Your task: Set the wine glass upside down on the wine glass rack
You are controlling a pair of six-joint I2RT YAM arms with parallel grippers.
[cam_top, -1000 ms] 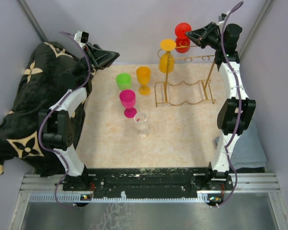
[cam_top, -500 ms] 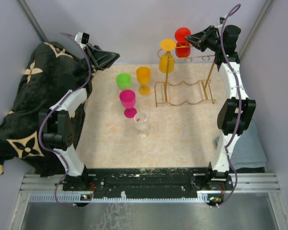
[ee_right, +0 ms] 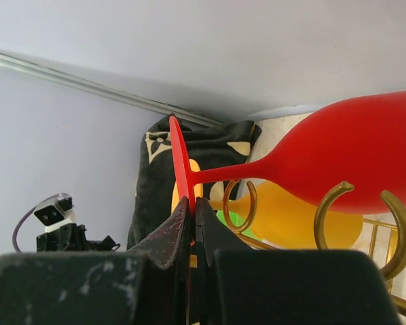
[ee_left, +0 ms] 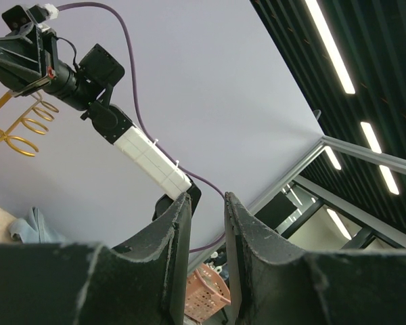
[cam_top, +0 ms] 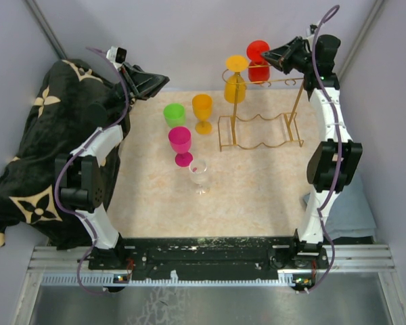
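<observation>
One second on, dipped a touch lower: red glass (ee_right: 352, 156), foot up, pinched by its foot in the right gripper (ee_right: 191, 210), bowl at the rack (cam_top: 233, 128) rail loops. Not hung yet. Meanwhile left gripper (ee_left: 201, 203) idle, fingers slightly apart, empty.

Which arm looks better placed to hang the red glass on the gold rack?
Right. The right pincer grips the red glass by its foot, at the rack; the left pincer holds nothing, far off.
</observation>
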